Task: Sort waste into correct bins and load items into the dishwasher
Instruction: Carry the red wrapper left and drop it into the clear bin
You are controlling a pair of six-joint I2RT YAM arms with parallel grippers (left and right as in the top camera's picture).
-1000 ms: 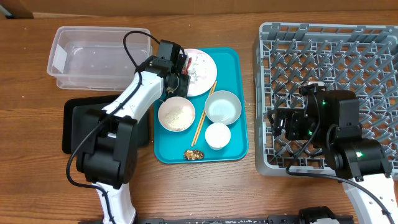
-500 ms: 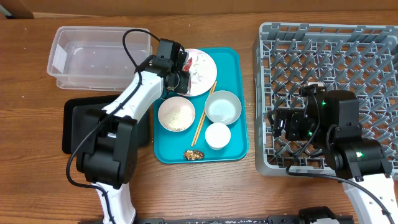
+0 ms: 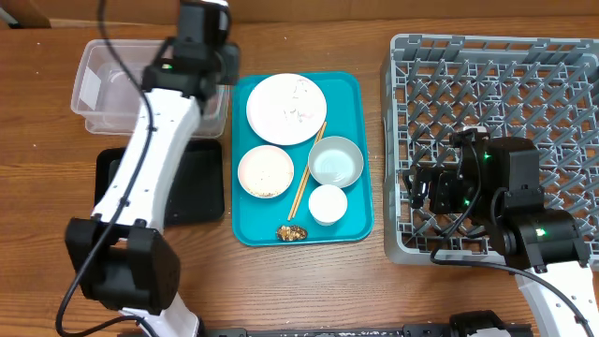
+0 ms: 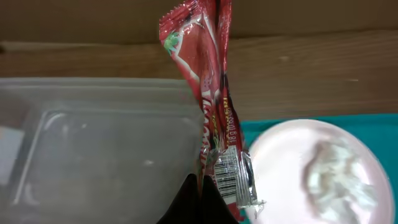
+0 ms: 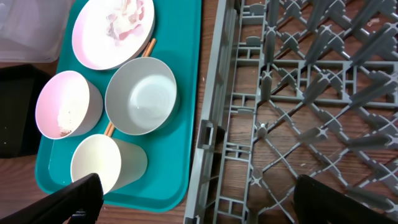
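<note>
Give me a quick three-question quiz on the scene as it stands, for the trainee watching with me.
1. True or false: the left gripper is shut on the red-and-white wrapper.
2. What lies on the white plate? A: crumpled white paper. B: small white cup. C: brown food scrap.
3. Fill in: the open right gripper hovers above the left edge of the grey ____.

Key: 1 true; 2 A; 3 dish rack.
</note>
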